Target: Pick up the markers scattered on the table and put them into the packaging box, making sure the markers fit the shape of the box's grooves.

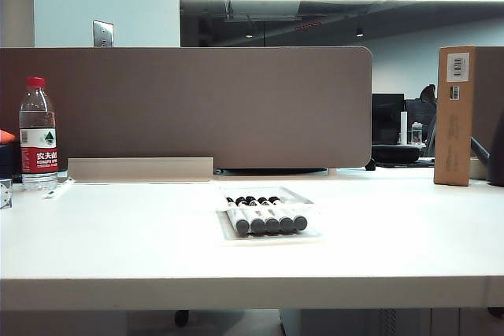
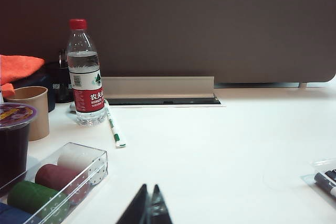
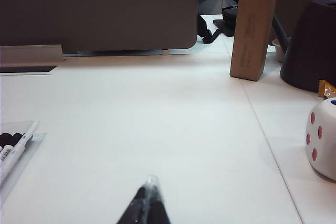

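You have five slim markers point(image 1: 266, 216) with white barrels and black caps lying side by side in the shallow clear plastic packaging box point(image 1: 268, 234), just below the centre of the exterior frame. Their long axes run from the near desk edge toward the brown partition, all parallel, each in its own moulded groove. The grey-black ends near you form one neat row; the black ends at the far side form another. Small dark print shows on the barrels, too fine to read. The tray lies flat on the wide white desk point(image 1: 118, 241), with a bare strip of clear plastic past the markers at the far end.

In the left wrist view the tray's corner and two marker ends sit at the lower right edge. The left claw point(image 2: 148, 207) shows at the bottom centre, its dark fingers pressed together, holding nothing, above bare desk. A clear water bottle with a red cap and red label point(image 2: 85, 74) stands at the upper left, with a white pen with green marks point(image 2: 114, 125) lying beside it.

In the right wrist view the tray's end lies at the lower left edge. The right claw point(image 3: 148, 203) appears at the bottom centre, fingers closed to a point, empty. A tall brown cardboard box point(image 3: 253, 27) stands at the upper right.
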Tool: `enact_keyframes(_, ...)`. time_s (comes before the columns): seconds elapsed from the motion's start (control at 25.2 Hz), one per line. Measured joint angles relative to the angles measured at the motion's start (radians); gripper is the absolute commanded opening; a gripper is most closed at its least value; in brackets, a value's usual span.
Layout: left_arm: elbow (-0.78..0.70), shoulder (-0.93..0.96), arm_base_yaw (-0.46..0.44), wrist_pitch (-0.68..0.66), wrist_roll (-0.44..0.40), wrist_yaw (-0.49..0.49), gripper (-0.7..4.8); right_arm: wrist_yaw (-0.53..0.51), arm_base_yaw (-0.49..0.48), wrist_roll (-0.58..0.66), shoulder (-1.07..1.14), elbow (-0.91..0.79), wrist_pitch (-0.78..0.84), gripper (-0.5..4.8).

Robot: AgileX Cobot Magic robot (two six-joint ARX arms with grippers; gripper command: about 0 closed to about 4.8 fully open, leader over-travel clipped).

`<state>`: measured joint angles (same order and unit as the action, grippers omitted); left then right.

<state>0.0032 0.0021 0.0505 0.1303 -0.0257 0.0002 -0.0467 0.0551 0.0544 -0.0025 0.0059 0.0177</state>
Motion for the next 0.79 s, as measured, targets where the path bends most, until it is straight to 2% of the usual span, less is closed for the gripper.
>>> enact_keyframes(0.79, 0.000, 0.000, 0.000, 0.000, 0.000, 0.000, -0.05, 0.014, 0.000, 0.000, 0.000, 0.000, 0.000, -0.05)
